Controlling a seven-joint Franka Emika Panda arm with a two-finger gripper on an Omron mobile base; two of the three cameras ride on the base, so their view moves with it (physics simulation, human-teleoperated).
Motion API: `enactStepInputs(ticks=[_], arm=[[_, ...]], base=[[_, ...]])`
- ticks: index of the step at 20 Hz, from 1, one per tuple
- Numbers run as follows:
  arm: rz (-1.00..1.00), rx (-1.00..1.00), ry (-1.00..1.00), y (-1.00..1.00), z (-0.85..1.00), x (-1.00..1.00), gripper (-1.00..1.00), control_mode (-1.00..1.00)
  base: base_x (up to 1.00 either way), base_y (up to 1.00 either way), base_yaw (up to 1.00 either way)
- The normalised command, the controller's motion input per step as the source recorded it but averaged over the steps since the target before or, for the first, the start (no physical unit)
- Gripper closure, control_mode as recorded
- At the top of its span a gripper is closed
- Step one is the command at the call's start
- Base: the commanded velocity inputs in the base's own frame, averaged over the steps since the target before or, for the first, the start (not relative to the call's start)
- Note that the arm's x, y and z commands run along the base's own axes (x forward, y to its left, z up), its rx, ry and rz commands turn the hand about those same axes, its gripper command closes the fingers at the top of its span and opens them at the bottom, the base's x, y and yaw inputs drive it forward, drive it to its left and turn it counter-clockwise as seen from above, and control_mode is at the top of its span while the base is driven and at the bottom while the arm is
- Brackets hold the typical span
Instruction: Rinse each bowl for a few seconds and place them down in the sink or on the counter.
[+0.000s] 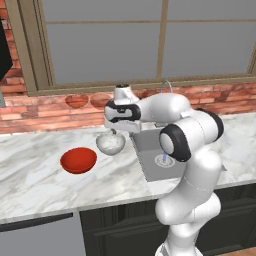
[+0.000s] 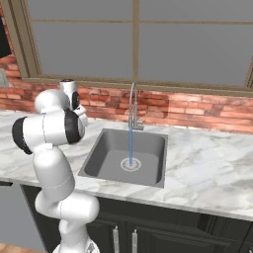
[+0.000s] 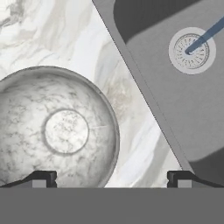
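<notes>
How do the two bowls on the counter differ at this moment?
The red bowl is wide, shallow and glossy; the white speckled bowl is smaller and deeper. The red bowl sits farther from the sink, while the white speckled bowl stands right beside its edge. The open claw hovers over the white speckled bowl; nothing is near the red one. Both stand upright on the counter, outside the running water.

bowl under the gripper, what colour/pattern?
White with grey speckled marbling; the bowl shows best in the hand view.
</notes>
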Motion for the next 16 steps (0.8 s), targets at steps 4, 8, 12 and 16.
enactStepInputs(ticks=[4,8,12,16], arm=[[0.03,0.0,-0.02,0.0,-0.27,0.15,-1.0,-1.0],[0.04,0.0,-0.04,0.0,-0.29,0.04,-1.0,-1.0],[0.04,0.0,-0.05,0.0,-0.22,0.04,-1.0,-1.0],[0.03,0.0,-0.02,0.0,-0.23,0.02,-1.0,-1.0]], base=[[0.0,0.0,0.0],[0.0,0.0,0.0],[0.0,0.0,0.0],[0.0,0.0,0.0]])
